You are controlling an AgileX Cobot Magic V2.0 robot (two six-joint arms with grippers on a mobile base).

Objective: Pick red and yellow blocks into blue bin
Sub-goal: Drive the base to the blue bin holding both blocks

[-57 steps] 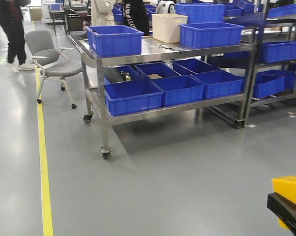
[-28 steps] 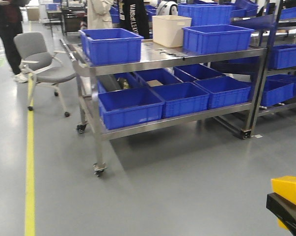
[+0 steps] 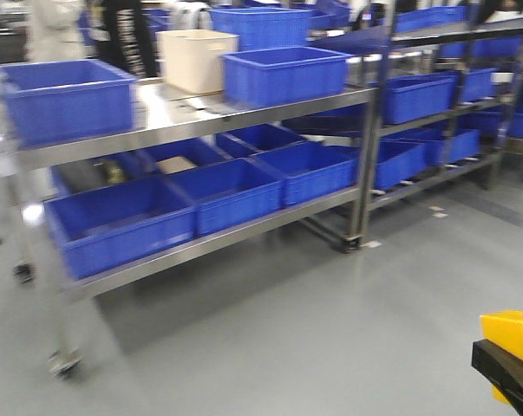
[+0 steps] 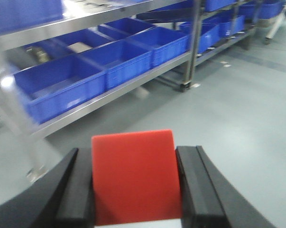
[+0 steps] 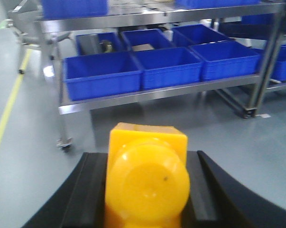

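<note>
Red block [image 4: 133, 178] sits clamped between the jaws of the left gripper [image 4: 134, 159]; the right gripper [image 5: 146, 164] likewise clamps the yellow brick [image 5: 147, 187].

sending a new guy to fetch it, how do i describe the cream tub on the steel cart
Find the steel cart with blue crates on both shelves. On its top shelf, toward the back, the cream tub stands just left of a blue crate. It is the only pale container among blue ones.
</note>
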